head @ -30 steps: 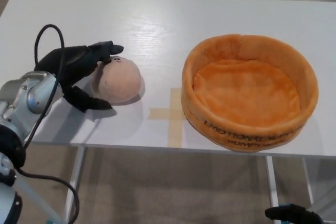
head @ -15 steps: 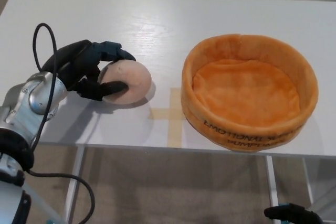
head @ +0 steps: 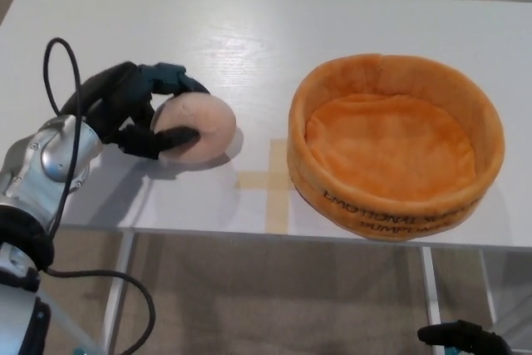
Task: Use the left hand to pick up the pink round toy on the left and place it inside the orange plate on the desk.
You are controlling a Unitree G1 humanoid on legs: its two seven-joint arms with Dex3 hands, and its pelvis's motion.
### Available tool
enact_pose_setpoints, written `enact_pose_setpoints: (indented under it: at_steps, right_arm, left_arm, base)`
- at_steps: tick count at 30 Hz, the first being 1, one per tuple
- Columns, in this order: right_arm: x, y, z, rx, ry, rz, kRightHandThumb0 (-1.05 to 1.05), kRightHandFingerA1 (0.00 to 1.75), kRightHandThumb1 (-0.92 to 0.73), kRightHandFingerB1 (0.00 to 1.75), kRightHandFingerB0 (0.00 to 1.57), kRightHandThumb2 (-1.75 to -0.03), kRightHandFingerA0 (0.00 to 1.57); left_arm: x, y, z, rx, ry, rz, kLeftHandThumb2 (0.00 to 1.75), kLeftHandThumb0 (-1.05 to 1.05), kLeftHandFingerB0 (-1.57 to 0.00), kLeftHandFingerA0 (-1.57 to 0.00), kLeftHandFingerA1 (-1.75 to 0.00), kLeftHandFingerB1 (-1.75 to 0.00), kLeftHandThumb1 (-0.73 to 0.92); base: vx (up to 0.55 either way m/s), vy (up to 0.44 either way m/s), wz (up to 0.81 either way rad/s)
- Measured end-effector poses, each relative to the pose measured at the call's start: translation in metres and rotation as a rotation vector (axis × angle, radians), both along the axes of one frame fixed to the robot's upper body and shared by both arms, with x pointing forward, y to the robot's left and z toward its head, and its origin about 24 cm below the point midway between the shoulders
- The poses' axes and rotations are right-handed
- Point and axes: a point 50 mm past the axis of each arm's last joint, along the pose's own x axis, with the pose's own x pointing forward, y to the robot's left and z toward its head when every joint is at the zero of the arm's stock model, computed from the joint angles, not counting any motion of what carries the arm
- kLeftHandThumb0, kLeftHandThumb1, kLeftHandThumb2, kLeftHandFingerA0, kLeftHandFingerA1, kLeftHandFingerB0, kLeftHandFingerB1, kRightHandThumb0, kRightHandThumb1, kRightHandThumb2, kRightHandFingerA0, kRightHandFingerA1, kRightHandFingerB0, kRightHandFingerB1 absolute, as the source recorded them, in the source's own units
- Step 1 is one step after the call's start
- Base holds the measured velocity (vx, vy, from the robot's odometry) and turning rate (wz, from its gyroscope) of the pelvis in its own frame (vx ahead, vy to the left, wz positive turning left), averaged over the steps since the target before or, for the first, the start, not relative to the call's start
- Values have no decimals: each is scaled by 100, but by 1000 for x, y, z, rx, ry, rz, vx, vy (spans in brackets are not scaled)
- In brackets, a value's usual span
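The pink round toy [head: 202, 128] sits on the white desk [head: 249, 39], left of centre. My left hand [head: 143, 112] is shut on it: fingers curl over its top and the thumb presses its front. The toy appears tilted and slightly raised off the surface, though contact with the desk is hard to judge. The orange plate [head: 396, 197], a soft round bowl with black lettering on its wall, stands to the right, a short gap from the toy. Only the tips of my right hand [head: 462, 339] show at the bottom right, below the desk edge.
Tan tape forms a cross [head: 277, 180] on the desk between toy and plate. A black cable [head: 55, 72] loops up from my left wrist. The desk's front edge runs just below the plate; floor lies beneath.
My left hand has closed around the toy and turned it, drawing it slightly left in the last half second. The plate has not moved.
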Motion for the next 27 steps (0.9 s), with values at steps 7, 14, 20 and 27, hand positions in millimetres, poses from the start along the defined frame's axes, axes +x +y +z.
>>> enact_pose_setpoints:
  at_steps: [7, 14, 20, 27]
  right_arm:
    - [0, 0, 0, 0, 0, 0, -12, 97, -52, 83, 62, -58, 69]
    - [0, 0, 0, 1, -1, -1, -12, 92, -54, 79, 58, -57, 63]
    - [0, 0, 0, 1, 0, 1, -11, 96, -53, 80, 59, -58, 68]
    - [0, 0, 0, 0, 0, 1, -10, 96, -51, 82, 61, -60, 69]
  left_arm:
    - [7, 0, 26, -38, -87, 13, 79, -12, -88, -111, -96, -75, 69]
    - [14, -5, 55, -49, -183, 8, 81, -12, -89, -106, -119, -83, 70]
    - [17, -18, 72, -60, -235, -27, 76, -18, -90, -108, -113, -80, 71]
    - [20, -57, 84, -67, -274, -127, 80, -19, -90, -104, -118, -80, 69]
  base:
    - [0, 0, 0]
    - [0, 0, 0]
    - [0, 0, 0]
    - [0, 0, 0]
